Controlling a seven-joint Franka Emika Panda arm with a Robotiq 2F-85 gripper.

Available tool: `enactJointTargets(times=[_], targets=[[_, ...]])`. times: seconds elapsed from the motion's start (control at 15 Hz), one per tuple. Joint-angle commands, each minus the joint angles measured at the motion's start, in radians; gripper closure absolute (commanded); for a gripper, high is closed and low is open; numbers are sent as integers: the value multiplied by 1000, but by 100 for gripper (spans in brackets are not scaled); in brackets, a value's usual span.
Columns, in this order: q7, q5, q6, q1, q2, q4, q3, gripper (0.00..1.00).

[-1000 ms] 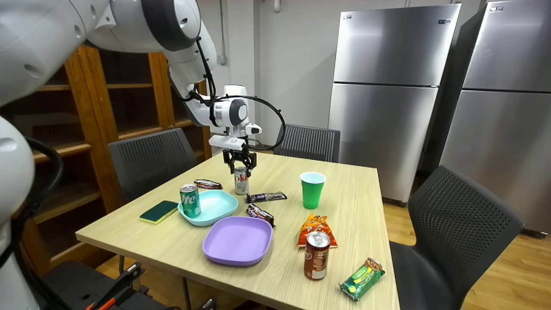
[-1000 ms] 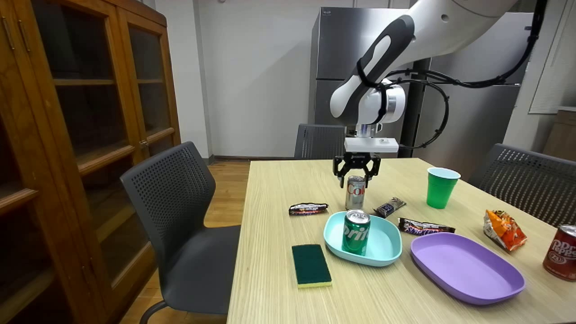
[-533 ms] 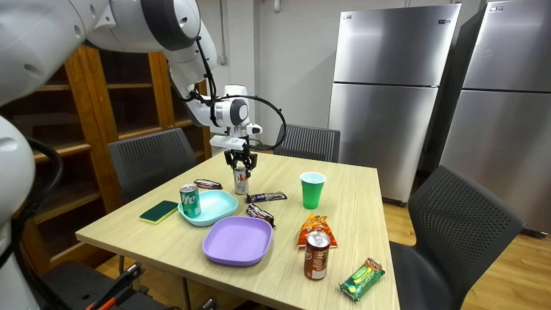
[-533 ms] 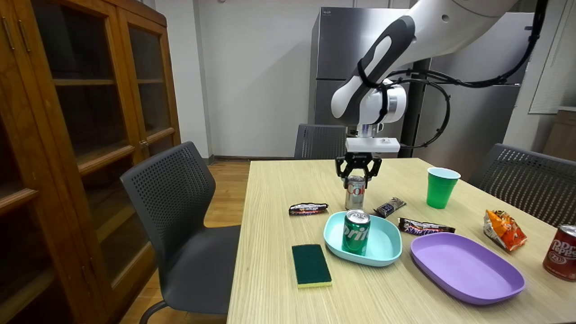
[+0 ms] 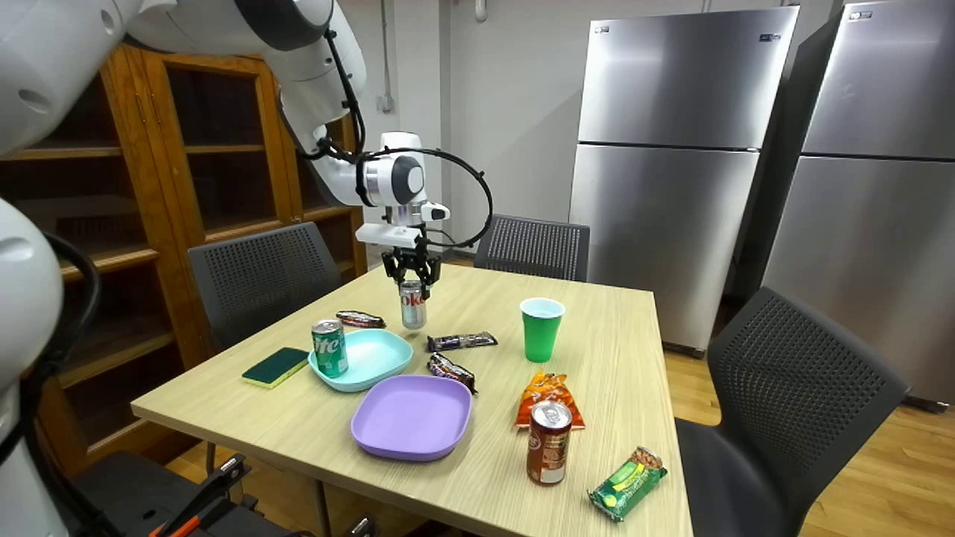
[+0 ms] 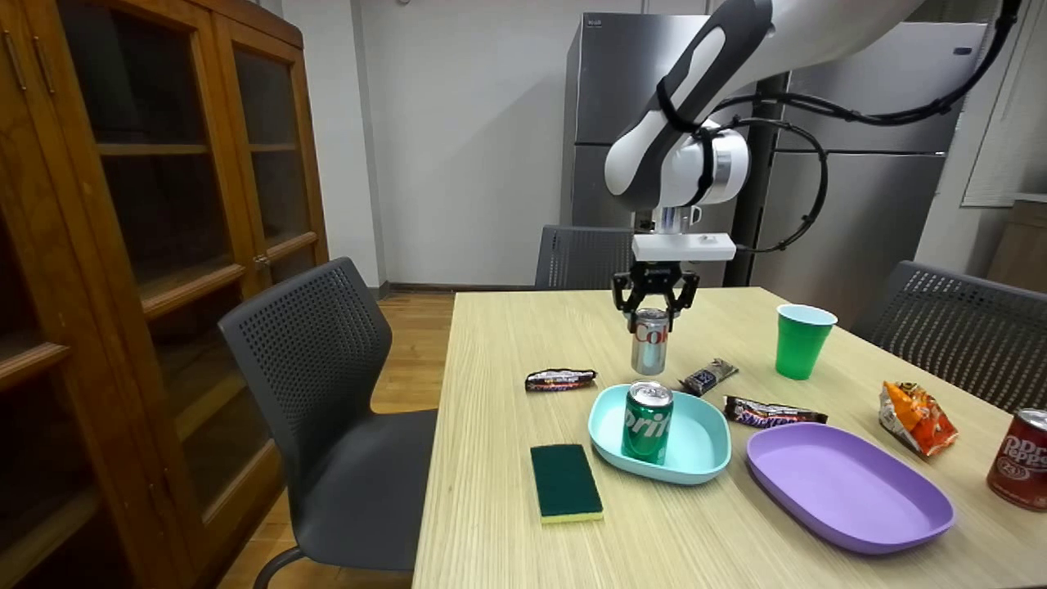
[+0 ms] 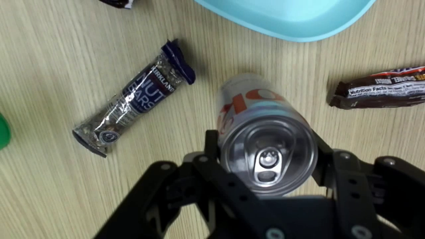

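My gripper [image 5: 415,288] is shut on the upper part of a silver Coke can [image 5: 412,312], seen in both exterior views. The can [image 6: 649,353] is upright and slightly above the table. In the wrist view the black fingers [image 7: 265,147] press both sides of the can [image 7: 255,106], with its lid and tab facing the camera. Nearest are a Kirkland nut bar [image 7: 132,99], a dark-wrapped candy bar [image 7: 385,89] and a light-blue plate [image 7: 298,36]. A green Sprite can [image 6: 649,425] stands in that plate.
A purple plate [image 5: 412,418], another candy bar [image 5: 452,371], a green cup [image 5: 541,330], an orange snack bag [image 5: 548,399], a Dr Pepper can [image 6: 1022,460], a green-wrapped bar [image 5: 628,485] and a sponge [image 6: 566,483] lie on the table. Chairs [image 5: 798,395] surround it.
The fingers closed onto the Coke can between the earlier frames. Now the arm, gripper and can have risen slightly, and the can's base has left the table. Other objects have not moved.
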Motion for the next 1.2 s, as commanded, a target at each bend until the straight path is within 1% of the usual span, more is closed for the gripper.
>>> enactJointTargets(times=[0.0, 0.2, 0.53, 0.8, 1.13], targets=[[-4, -33, -7, 8, -168, -178, 10, 62], [-16, -39, 18, 9, -268, -320, 32, 62], [-26, -18, 69, -6, -380, -501, 76, 62], [8, -29, 144, 2, -411, -584, 73, 62], [7, -11, 259, -3, -392, -631, 77, 62]])
